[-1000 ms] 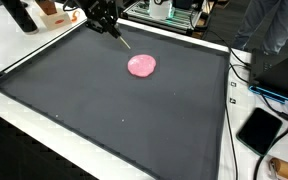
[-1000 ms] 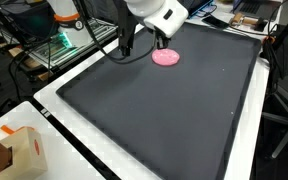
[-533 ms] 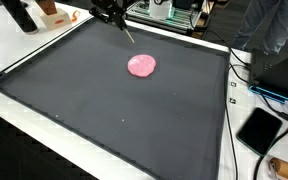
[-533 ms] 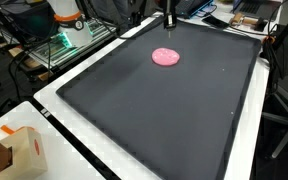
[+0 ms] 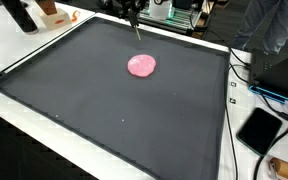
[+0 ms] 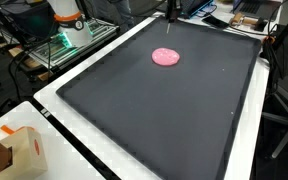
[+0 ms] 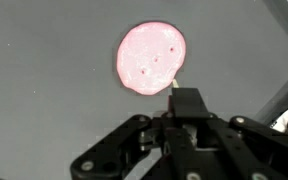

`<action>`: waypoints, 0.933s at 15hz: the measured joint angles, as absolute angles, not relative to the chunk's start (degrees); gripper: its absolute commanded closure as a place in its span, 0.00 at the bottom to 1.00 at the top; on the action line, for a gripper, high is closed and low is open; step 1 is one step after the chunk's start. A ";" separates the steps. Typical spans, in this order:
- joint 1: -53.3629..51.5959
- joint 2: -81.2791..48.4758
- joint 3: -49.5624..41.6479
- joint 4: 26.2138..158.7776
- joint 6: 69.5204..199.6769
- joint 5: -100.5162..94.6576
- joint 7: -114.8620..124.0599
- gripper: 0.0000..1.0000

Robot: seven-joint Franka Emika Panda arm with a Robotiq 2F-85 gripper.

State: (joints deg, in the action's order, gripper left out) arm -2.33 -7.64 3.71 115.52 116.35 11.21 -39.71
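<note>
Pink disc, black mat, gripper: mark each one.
pink disc [image 5: 141, 66], exterior view, its centre.
black mat [image 6: 174, 120], exterior view, bare middle.
gripper [image 7: 188, 108], wrist view, between its fingertips.

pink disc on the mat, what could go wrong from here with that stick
The gripper grips only a thin stick; pressed hard onto the pink disc, it might slip in the jaws or snap. The stick hangs slanted, so it could also drag the disc across the black mat.
</note>
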 measured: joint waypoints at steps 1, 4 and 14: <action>-2.82 -7.60 4.20 115.53 116.81 10.02 -38.27 0.97; -3.85 -7.61 5.39 115.50 117.10 8.53 -35.85 0.87; -3.82 -7.70 5.65 115.45 117.17 6.68 -35.58 0.97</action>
State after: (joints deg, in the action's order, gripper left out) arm -3.82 -7.70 5.65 115.45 117.17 6.68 -35.58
